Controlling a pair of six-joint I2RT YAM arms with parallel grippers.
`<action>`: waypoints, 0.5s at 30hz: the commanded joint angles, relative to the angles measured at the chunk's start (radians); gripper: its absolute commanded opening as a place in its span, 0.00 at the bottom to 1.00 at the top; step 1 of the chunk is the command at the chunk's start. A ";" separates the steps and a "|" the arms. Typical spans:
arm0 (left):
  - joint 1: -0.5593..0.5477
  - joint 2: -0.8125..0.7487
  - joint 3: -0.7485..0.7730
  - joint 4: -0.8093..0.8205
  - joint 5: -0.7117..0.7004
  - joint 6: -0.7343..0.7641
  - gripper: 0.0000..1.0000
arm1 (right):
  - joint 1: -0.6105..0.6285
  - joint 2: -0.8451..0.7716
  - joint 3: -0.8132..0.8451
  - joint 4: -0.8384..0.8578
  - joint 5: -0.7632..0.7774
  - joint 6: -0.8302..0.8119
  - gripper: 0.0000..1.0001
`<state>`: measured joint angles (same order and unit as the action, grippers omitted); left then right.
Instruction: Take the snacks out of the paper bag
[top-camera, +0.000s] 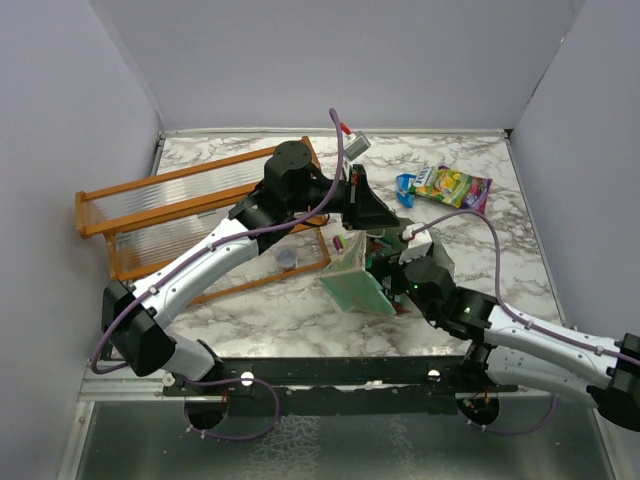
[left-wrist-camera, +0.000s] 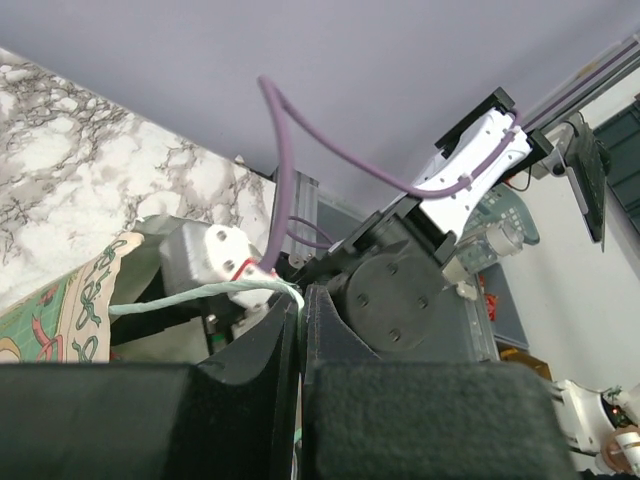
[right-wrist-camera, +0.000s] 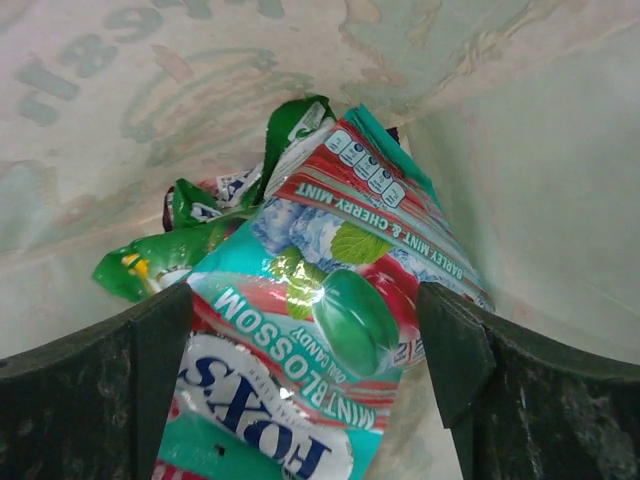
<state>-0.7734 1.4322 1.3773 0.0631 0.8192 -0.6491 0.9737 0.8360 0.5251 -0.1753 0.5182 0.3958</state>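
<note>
The mint-green paper bag (top-camera: 350, 283) lies tilted at the table's middle, mouth toward the right arm. My left gripper (top-camera: 372, 212) is above it, shut on the bag's thin string handle (left-wrist-camera: 190, 298); its jaws (left-wrist-camera: 300, 305) are pressed together. My right gripper (right-wrist-camera: 300, 350) is inside the bag (right-wrist-camera: 520, 150), open, with one finger on each side of a teal-white mint candy packet (right-wrist-camera: 320, 300). A green packet (right-wrist-camera: 160, 260) lies deeper in the bag. In the top view the right gripper (top-camera: 395, 262) is partly hidden by the bag. Green-yellow (top-camera: 445, 183), blue (top-camera: 405, 186) and purple (top-camera: 480, 195) packets lie outside on the table.
An orange wooden rack (top-camera: 190, 215) lies at the left, under the left arm. A small purple item (top-camera: 287, 260) sits by its right edge. A small red-and-white camera mount is on the left arm's wrist. Grey walls enclose the marble table (top-camera: 300, 310).
</note>
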 joint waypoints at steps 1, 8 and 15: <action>0.000 -0.026 -0.002 0.052 0.011 -0.014 0.00 | -0.001 0.102 -0.018 0.142 0.098 0.025 0.98; -0.001 -0.031 -0.018 0.083 0.015 -0.030 0.00 | -0.003 0.244 -0.016 0.128 0.115 0.098 0.92; -0.002 -0.038 -0.018 0.069 0.015 -0.025 0.00 | -0.003 0.242 0.001 0.121 0.103 0.097 0.38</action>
<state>-0.7734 1.4322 1.3567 0.0895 0.8192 -0.6689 0.9737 1.0740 0.5182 -0.0170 0.5968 0.4770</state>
